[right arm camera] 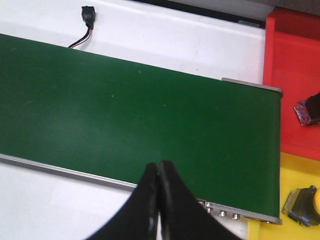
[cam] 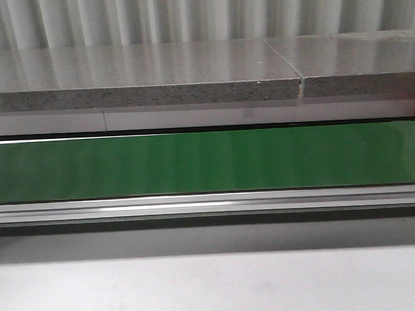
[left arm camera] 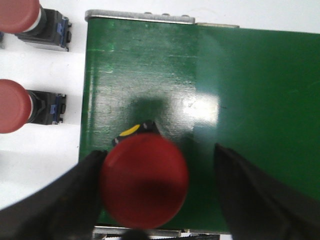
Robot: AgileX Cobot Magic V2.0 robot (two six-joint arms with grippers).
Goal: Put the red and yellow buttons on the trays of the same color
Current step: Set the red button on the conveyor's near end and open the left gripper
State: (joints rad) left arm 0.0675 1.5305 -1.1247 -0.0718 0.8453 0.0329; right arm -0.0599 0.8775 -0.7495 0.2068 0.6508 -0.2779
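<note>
In the left wrist view a red button (left arm camera: pixel 144 181) with a black and yellow base stands on the green belt (left arm camera: pixel 240 100) near its end. My left gripper (left arm camera: pixel 159 155) is open around it. One finger (left arm camera: pixel 75 195) is at the button's edge and the other finger (left arm camera: pixel 250 195) is well apart from it. My right gripper (right arm camera: pixel 159 167) is shut and empty over the belt's (right arm camera: pixel 125 110) edge. A red tray (right arm camera: pixel 292 70) holds a dark button base (right arm camera: pixel 311 110), cut off by the frame. A yellow tray (right arm camera: pixel 287 172) holds a yellow button (right arm camera: pixel 304 204). No gripper shows in the front view.
Two more red buttons (left arm camera: pixel 15 14) (left arm camera: pixel 12 106) lie on the white table beside the belt's end. A black plug with a cable (right arm camera: pixel 88 15) lies on the table beyond the belt. The front view shows the bare belt (cam: pixel 208 161) and a grey stone ledge (cam: pixel 142 76) behind it.
</note>
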